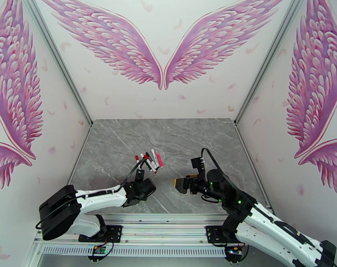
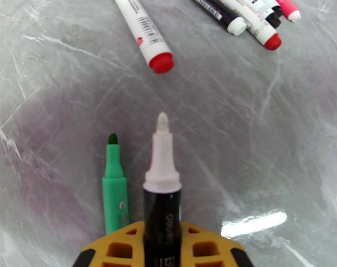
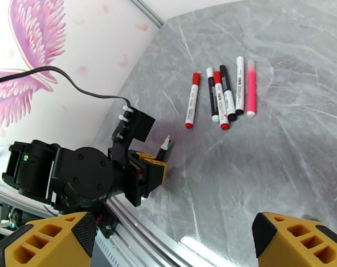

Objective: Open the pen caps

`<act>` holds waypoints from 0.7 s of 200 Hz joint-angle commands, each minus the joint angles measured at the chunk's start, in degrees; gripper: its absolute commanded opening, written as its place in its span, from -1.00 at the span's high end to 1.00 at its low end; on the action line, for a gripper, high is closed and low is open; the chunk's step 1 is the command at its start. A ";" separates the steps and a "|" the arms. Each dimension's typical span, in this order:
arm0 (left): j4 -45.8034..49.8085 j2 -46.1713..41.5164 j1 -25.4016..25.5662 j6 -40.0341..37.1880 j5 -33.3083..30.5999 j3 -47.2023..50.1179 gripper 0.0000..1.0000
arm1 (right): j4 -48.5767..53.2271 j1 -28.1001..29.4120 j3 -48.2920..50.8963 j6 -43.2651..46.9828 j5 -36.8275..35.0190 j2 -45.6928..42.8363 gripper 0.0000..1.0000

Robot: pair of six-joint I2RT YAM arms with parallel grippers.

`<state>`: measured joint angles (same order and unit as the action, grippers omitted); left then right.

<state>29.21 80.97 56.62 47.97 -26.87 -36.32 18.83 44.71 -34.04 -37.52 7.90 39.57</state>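
Yellow fingers (image 2: 204, 250) of the left gripper (image 2: 162, 239) sit closest to the lens, clamped shut on a black-barrelled pen (image 2: 162, 219); its whitish nib (image 2: 162, 130) is bare, so this pen is judged uncapped; a green pen (image 2: 115, 192) runs beside that barrel, nib also bare, and whether the left gripper grips it too cannot be told. Ahead of the left gripper, beyond the nib, the remaining pens (image 3: 220, 101) lie on the table (image 3: 279, 165), long axes at a slant to the held barrel; their pen caps (image 3: 196, 78) appear still fitted, probably the longer coloured ends facing away from the left gripper. Right of the left gripper, the right gripper (image 3: 172, 239) stands wide open, empty; the left arm is nearer those pens.
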 commanded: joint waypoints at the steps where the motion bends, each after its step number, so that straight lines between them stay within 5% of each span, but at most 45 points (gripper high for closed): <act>1: -0.91 1.27 -0.55 -1.20 -1.46 -0.86 0.95 | 1.77 0.46 0.95 -0.15 -2.74 -0.90 -0.98; 140: -0.38 3.41 -0.99 -1.86 -2.93 -3.05 0.55 | 2.26 0.44 0.90 0.35 -2.62 1.58 -0.97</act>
<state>28.84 84.05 55.90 46.54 -28.40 -37.34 20.16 44.71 -34.04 -37.50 6.33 40.80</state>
